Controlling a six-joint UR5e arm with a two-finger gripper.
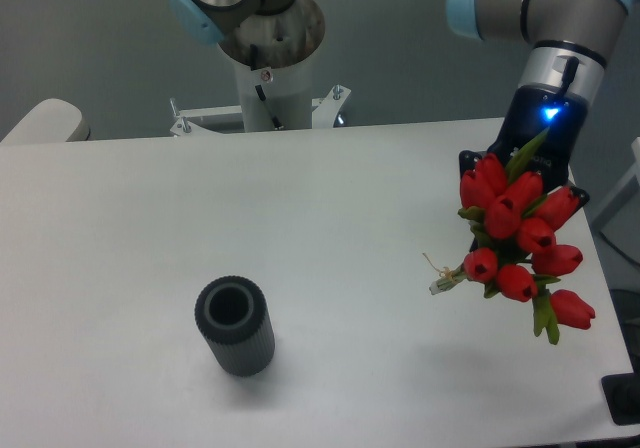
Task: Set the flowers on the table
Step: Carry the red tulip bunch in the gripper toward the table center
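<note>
I see a wide white matte tabletop [300, 228] with rounded corners, set against a plain grey wall. The arm's white base stands beyond the far edge. A dark grey ribbed cylinder [236, 325] stands on the near left. At the right, the flowers [520, 243] hang in the air above the tabletop, near its right edge. Their long axis tilts, the red tulip buds spilling toward the near right and a pale stem end poking left. Green leaves show between the buds. The dark tool [528, 163], a blue light glowing on it, sits behind the bunch; its jaws are closed on the bunch.
</note>
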